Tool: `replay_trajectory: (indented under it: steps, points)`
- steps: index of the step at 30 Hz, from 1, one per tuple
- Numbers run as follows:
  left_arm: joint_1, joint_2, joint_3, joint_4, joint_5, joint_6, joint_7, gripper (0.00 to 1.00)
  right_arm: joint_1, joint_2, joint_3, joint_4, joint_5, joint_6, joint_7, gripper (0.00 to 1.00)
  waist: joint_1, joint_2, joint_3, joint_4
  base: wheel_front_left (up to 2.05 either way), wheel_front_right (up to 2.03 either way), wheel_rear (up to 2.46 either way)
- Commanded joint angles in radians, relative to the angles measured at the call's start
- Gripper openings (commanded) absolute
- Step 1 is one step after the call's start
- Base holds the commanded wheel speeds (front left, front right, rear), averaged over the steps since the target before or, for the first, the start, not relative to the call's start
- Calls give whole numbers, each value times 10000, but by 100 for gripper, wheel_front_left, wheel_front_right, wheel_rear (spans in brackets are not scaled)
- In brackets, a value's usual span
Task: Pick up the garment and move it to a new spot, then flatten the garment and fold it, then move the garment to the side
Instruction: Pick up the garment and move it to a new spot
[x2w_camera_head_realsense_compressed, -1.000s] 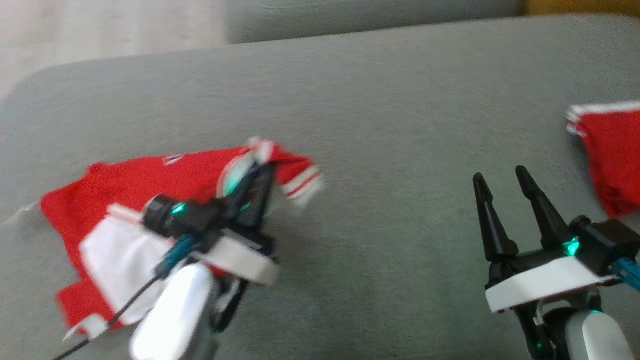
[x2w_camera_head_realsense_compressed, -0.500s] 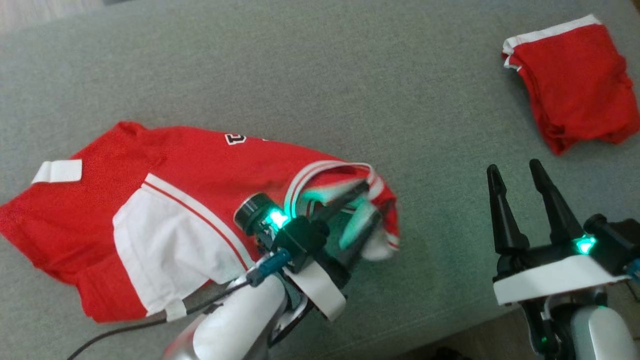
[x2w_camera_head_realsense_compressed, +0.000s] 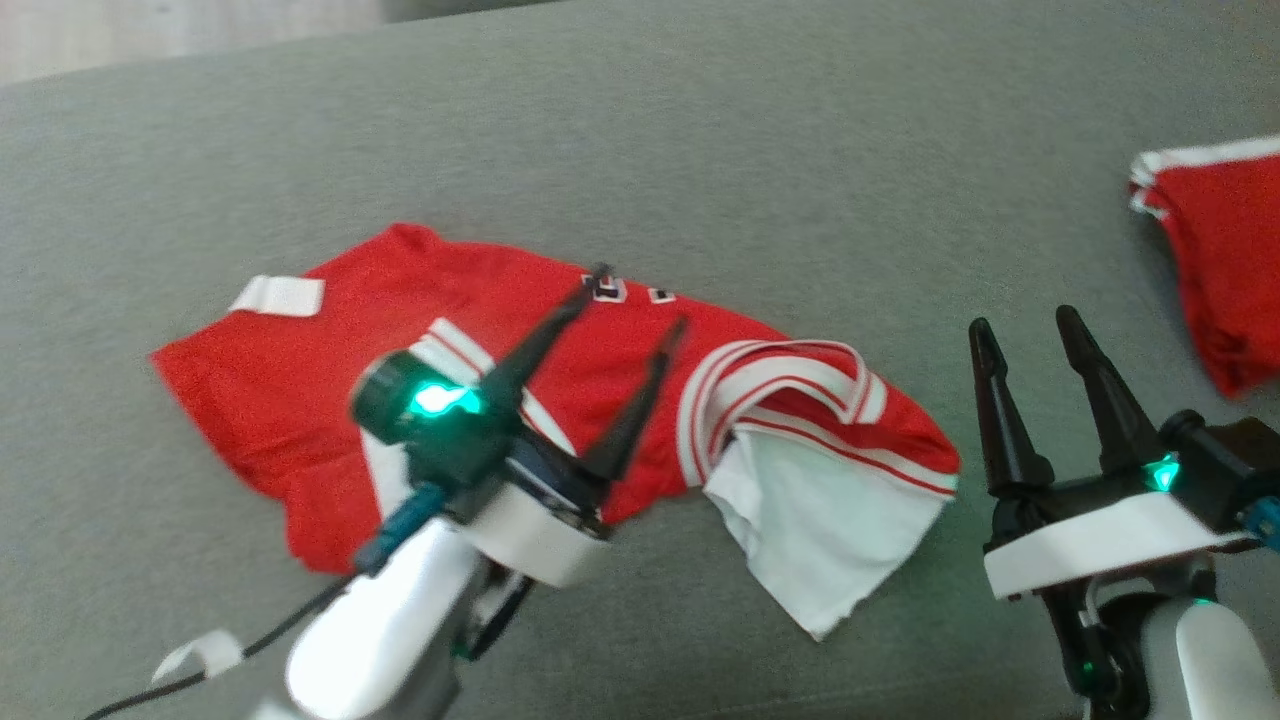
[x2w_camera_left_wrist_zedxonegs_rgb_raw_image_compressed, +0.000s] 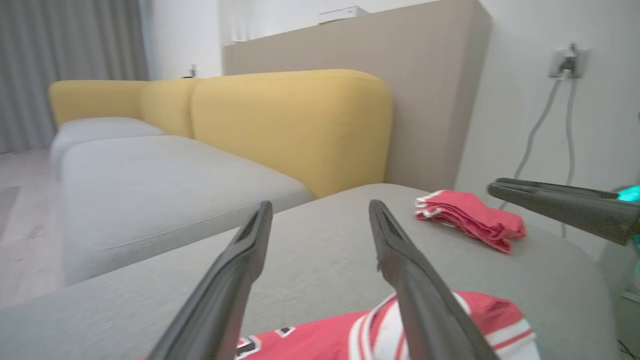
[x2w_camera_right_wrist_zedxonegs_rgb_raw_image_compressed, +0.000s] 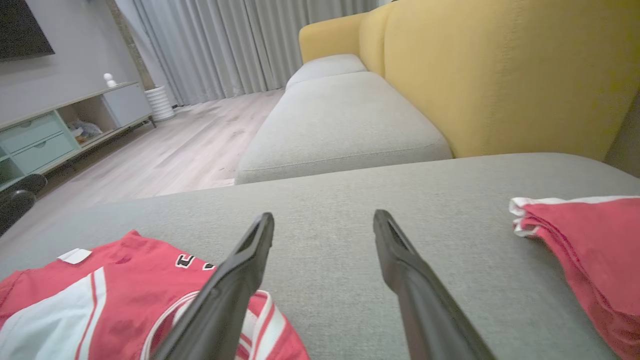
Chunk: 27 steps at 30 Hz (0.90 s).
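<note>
The garment (x2w_camera_head_realsense_compressed: 330, 370) is a red jersey with white panels and striped trim. It lies crumpled on the grey cushion (x2w_camera_head_realsense_compressed: 700, 160), its white-lined end (x2w_camera_head_realsense_compressed: 820, 500) flopped toward the right, and its red cloth also shows in the left wrist view (x2w_camera_left_wrist_zedxonegs_rgb_raw_image_compressed: 320, 340) and the right wrist view (x2w_camera_right_wrist_zedxonegs_rgb_raw_image_compressed: 115, 295). My left gripper (x2w_camera_head_realsense_compressed: 640, 297) hovers above the jersey's middle, open, with nothing between its fingers. My right gripper (x2w_camera_head_realsense_compressed: 1022, 325) stands open just right of the jersey's striped end, empty.
A folded red garment (x2w_camera_head_realsense_compressed: 1220, 270) with a white edge lies at the cushion's far right, also seen in the right wrist view (x2w_camera_right_wrist_zedxonegs_rgb_raw_image_compressed: 585, 240). A yellow sofa back (x2w_camera_left_wrist_zedxonegs_rgb_raw_image_compressed: 290, 125) and a second grey seat (x2w_camera_right_wrist_zedxonegs_rgb_raw_image_compressed: 340, 120) stand beyond. Wood floor (x2w_camera_right_wrist_zedxonegs_rgb_raw_image_compressed: 165, 150) lies to the left.
My left gripper has opened and let go of the jersey's striped end, then moved sideways from it. The jersey now lies loose on the cushion. The head camera has shifted.
</note>
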<state>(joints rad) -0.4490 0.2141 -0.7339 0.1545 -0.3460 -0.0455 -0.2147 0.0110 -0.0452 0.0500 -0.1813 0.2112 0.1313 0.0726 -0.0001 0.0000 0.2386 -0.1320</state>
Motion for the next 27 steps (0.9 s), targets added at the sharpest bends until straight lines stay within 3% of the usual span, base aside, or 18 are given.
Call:
replay_trajectory:
  steps: [1, 13, 19, 27]
  points:
    - [-19, 240, 572, -366, -115, 169, -136, 100, -226, -51, 193, -403, -69, -6, 70, 100, 1, 0, -331, 542, 0, 0, 0]
    - [1356, 1079, 3387, -311, -748, 1486, -465, 100, 42, -51, 74, -490, -327, -6, 545, 100, 1, 0, -1067, 1987, 0, 0, 0]
    - [2551, 1237, 4532, -369, -733, 1711, -468, 100, 335, -51, 150, -484, -330, -6, 622, 100, 1, 0, -1351, 1988, 0, 0, 0]
    - [3880, 1344, 4736, -411, -764, 1825, -463, 100, 848, -51, 196, -464, -267, -6, 706, 100, 1, 0, -1848, 1659, 0, 0, 0]
